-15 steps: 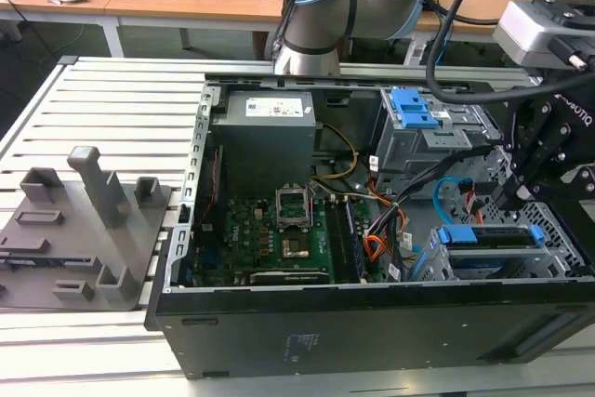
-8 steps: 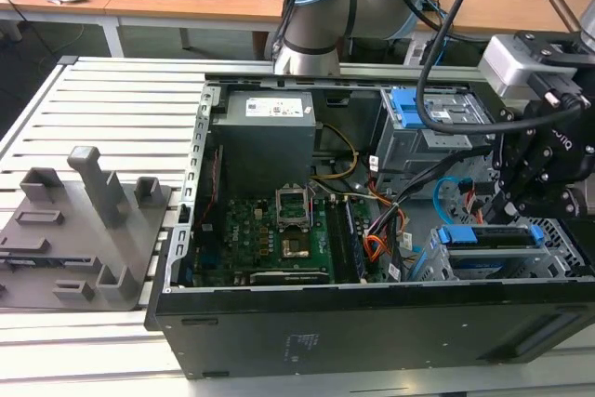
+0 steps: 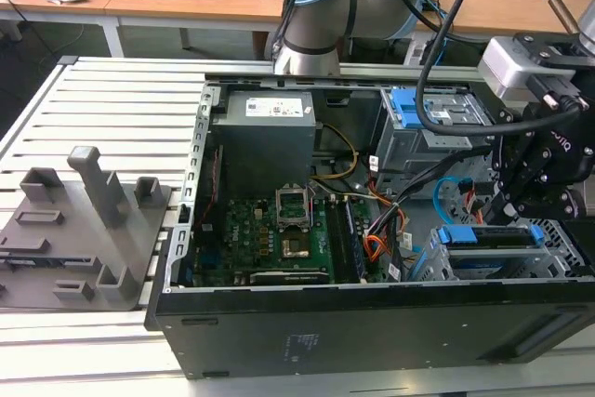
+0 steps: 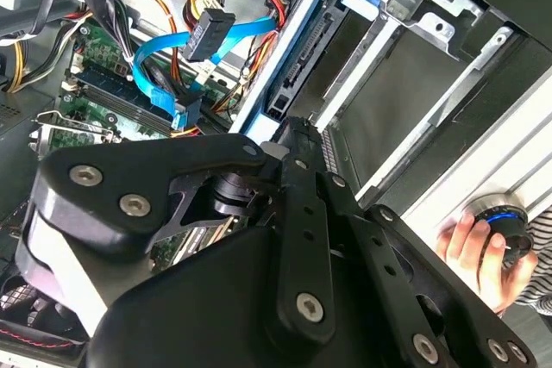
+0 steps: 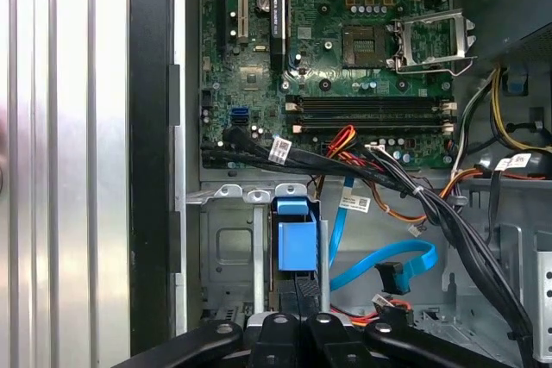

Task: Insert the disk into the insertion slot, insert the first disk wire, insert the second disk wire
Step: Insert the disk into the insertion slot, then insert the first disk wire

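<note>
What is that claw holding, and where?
Whether it holds anything cannot be told; the gripper sits right at the end of the disk's blue carrier.

A pale slotted metal bench (image 3: 112, 109) carries an open black computer case (image 3: 372, 332), lying on its side. At the exterior view's left, just beside the case, sits a grey plate (image 3: 56, 258) with what look like upright blocks.

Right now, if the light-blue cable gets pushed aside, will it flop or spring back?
Probably springy, not limp: the light-blue cable holds an open loop. Its glossy flat jacket looks slippery. The dark plug at its loose end would likely swing.
</note>
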You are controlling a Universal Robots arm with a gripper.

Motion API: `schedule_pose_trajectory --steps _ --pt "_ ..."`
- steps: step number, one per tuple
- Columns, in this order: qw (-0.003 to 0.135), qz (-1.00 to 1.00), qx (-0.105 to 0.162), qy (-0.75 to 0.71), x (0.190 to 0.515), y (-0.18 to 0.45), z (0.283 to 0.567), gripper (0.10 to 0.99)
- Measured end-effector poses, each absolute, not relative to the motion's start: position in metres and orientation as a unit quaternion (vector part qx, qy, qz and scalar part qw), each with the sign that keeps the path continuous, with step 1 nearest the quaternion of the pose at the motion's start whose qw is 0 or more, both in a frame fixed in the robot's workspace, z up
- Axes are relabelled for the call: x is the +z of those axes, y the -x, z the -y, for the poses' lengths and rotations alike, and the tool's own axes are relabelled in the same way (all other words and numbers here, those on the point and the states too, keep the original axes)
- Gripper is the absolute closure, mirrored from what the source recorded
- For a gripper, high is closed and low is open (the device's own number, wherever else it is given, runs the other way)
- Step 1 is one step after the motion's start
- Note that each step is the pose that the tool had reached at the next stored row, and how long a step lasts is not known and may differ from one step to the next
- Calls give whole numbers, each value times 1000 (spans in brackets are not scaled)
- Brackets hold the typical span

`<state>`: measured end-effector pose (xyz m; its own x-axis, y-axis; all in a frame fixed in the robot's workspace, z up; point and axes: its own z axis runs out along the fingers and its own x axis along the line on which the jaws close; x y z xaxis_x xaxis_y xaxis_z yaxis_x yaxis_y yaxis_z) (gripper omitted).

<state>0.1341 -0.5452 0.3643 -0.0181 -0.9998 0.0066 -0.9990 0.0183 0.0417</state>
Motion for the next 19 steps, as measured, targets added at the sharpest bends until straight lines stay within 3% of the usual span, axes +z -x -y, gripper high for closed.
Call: schedule_pose_trajectory --steps 5,9,19 --pt "17 713 -13 -700 364 -134 545 980" --pt "17 713 -13 -701 364 -135 545 725" --pt "23 713 -11 -700 370 -161 521 725"
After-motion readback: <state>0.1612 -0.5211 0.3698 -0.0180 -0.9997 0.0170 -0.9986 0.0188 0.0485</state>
